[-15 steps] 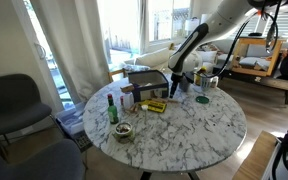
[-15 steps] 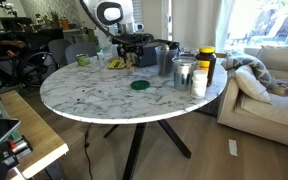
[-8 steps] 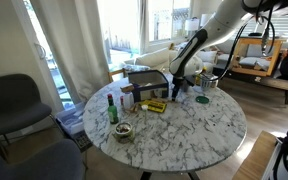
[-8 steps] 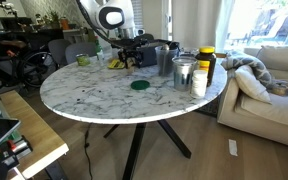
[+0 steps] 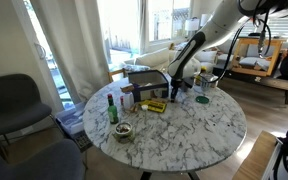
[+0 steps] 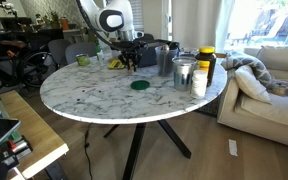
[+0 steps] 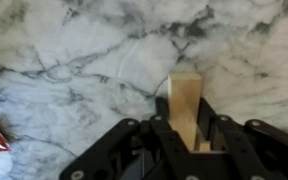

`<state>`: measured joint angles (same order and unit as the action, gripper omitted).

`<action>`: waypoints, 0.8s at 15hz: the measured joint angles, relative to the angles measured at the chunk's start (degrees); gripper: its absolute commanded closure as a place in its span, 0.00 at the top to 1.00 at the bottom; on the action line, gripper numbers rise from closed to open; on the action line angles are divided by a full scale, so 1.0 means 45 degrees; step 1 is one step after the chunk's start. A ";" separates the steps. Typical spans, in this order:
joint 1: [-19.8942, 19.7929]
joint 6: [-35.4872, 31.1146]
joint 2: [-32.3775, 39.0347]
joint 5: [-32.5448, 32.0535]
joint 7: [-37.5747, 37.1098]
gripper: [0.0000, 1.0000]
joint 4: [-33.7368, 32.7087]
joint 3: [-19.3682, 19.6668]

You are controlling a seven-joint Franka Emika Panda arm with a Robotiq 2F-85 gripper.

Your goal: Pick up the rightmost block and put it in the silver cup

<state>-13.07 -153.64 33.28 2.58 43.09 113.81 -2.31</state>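
Note:
In the wrist view a pale wooden block (image 7: 184,95) stands on the marble table (image 7: 74,50). My gripper (image 7: 184,112) is shut on it, a black finger (image 7: 161,112) pressed to each side. In both exterior views the gripper (image 5: 175,91) (image 6: 131,62) is low over the table's far part, and the block is too small to make out there. The silver cup (image 6: 183,71) stands near the table's edge, well apart from the gripper.
Around the silver cup are a dark cup (image 6: 165,58), a white jar (image 6: 199,82) and a yellow-lidded bottle (image 6: 206,60). A green disc (image 6: 139,85) lies close to the gripper. A green bottle (image 5: 112,108), a small bowl (image 5: 123,131) and a yellow packet (image 5: 156,105) are also on the table.
The jaws have closed onto the wooden block. The arm has come down toward the table.

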 measured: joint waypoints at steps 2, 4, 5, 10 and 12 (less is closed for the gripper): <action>0.0013 -0.0057 -0.0016 -0.0081 -0.0076 0.07 -0.0023 0.0016; 0.0015 -0.0071 -0.0216 -0.0440 -0.0094 0.07 0.0040 0.0142; -0.0057 -0.0026 -0.0437 -0.0549 -0.0003 0.07 0.0161 0.0170; -0.1194 0.0675 -0.3132 -0.0301 0.2475 0.07 0.2137 -0.0223; -0.1257 0.0655 -0.4509 -0.0318 0.2876 0.07 0.3063 0.0008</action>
<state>-18.72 -150.69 12.99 1.15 56.04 127.59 -2.27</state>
